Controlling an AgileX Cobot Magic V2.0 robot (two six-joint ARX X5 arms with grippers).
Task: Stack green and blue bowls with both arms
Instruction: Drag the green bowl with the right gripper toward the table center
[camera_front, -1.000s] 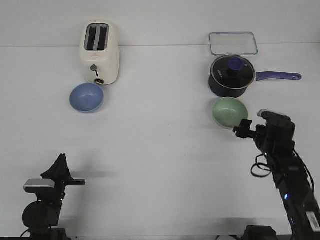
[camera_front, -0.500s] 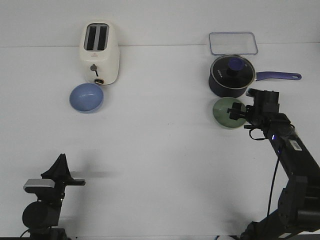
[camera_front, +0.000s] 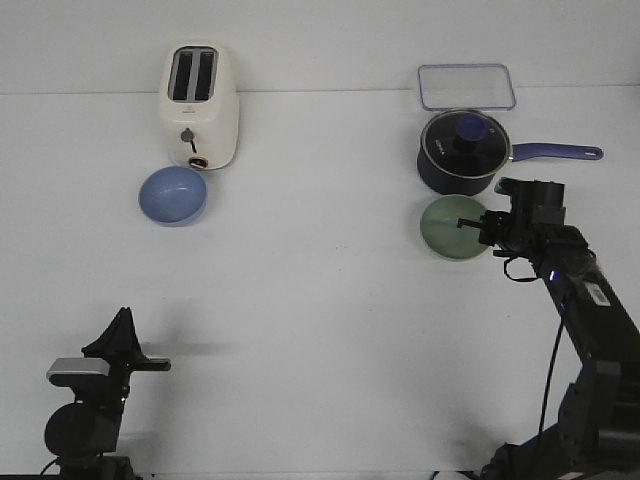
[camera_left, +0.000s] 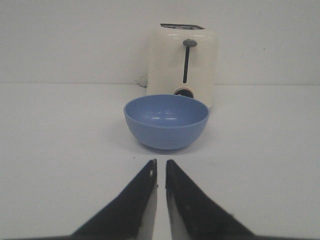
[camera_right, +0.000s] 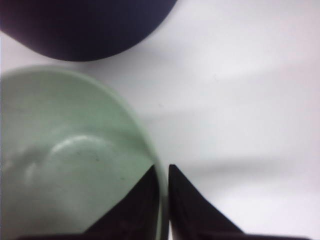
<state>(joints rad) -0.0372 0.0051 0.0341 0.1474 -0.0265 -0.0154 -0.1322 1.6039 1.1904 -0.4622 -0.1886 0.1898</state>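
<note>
We pinch the green bowl's (camera_front: 455, 228) rim with our right gripper (camera_right: 161, 175); our left gripper (camera_left: 160, 167) sits closed, empty.

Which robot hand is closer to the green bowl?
The right. The right gripper is at the green bowl, its fingers straddling the rim. The left gripper sits far across the table, pointing at the blue bowl instead.
</note>
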